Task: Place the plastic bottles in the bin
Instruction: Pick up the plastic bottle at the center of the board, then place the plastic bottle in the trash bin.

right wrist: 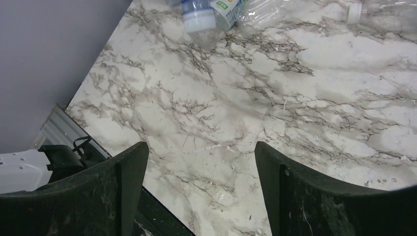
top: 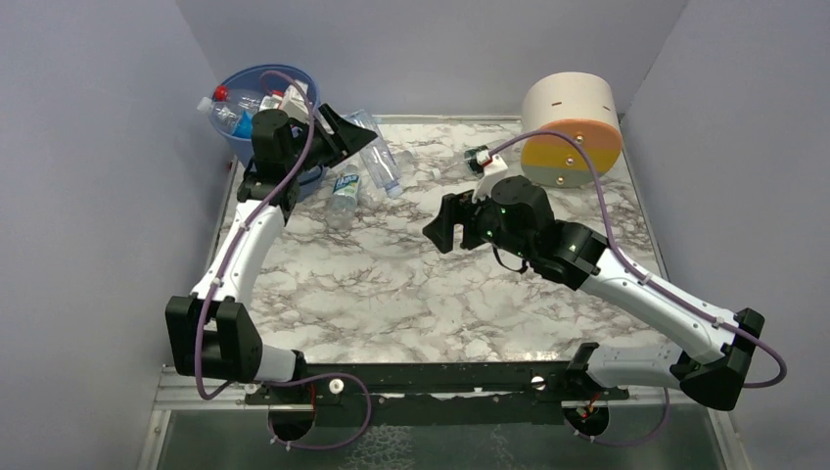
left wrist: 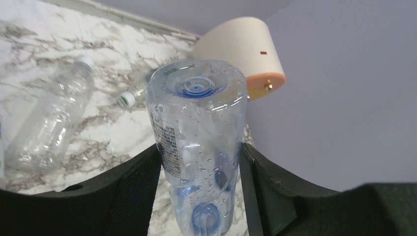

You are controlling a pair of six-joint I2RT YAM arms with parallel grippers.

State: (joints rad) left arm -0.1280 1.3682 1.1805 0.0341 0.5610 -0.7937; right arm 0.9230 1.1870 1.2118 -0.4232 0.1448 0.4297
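A clear bottle (left wrist: pixel 199 128) is gripped by the left gripper (left wrist: pixel 199 164), whose jaws are closed narrowly against its sides, with the base of the bottle facing the wrist camera and droplets seen inside its wall. In the overhead view this gripper (top: pixel 345 135) is found in the upper left of the frame, just right of the blue bin (top: pixel 231 143), so the bottle is judged to be carried over the table (top: pixel 411 284) and not yet over the mouth of the bin. Several bottles (top: pixel 221 106) are already seen inside the bin, close to its rim. More loose bottles (top: pixel 345 190) are left lying on the table beside it, and one (top: pixel 477 157) is seen near the cream drum (top: pixel 573 122) in the upper right. The right gripper (right wrist: pixel 200 147) is held wide open over bare marble at mid-frame, with nothing between its jaws. If the grip is released here, the bottle is likely to be dropped among the loose ones. Because it is held near one end, the free end could be knocked against the rim, and the bin could be pushed by the arm that crosses in front of it. A bottle dropped onto the heap inside could also be bounced back out
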